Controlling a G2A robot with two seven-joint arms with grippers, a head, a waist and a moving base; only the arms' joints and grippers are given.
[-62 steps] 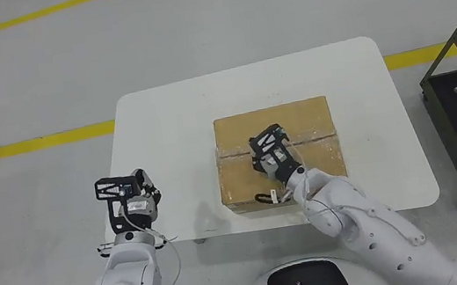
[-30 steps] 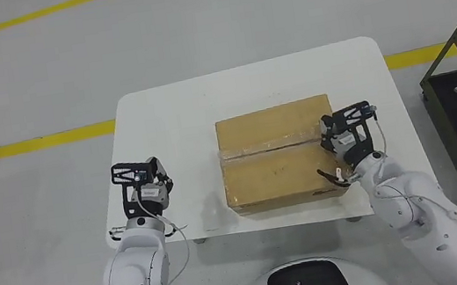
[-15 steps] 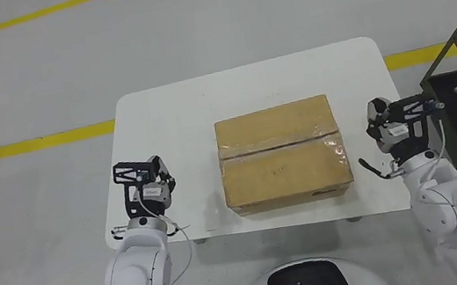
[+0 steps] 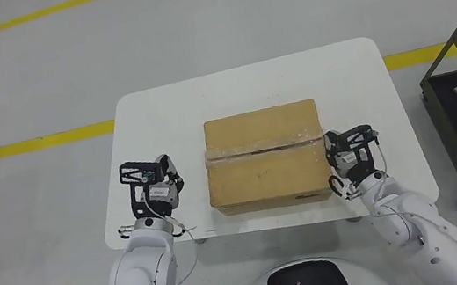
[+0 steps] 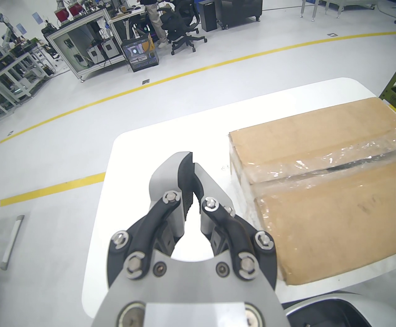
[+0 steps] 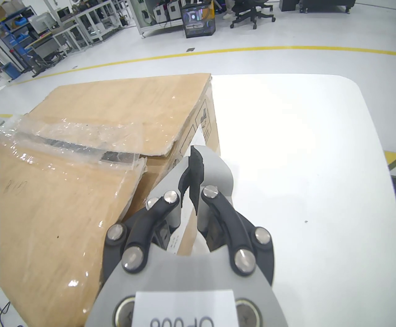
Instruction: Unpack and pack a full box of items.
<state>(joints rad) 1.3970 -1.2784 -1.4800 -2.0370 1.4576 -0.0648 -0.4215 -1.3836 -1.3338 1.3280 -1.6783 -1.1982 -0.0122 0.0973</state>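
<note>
While the box [image 4: 262,160] sits between the left end effector [image 5: 188,173] and right end effector [image 6: 193,168], both pinched together, a shove from the nearer right one could skid it off the surface [image 4: 162,117].

We see a tan cardboard box [image 4: 267,172] with clear glossy tape [image 4: 265,146] on a white counter [image 4: 162,117]. Yellow lines [image 4: 29,144] cross the pale grey floor [image 4: 193,23].

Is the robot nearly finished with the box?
No, it's only starting. Done: the tape on the box looks torn along the seam. In hand: nothing; the left pincer and right pincer are shut and empty beside the box. Left: open it, unpack everything, pack it again.
</note>
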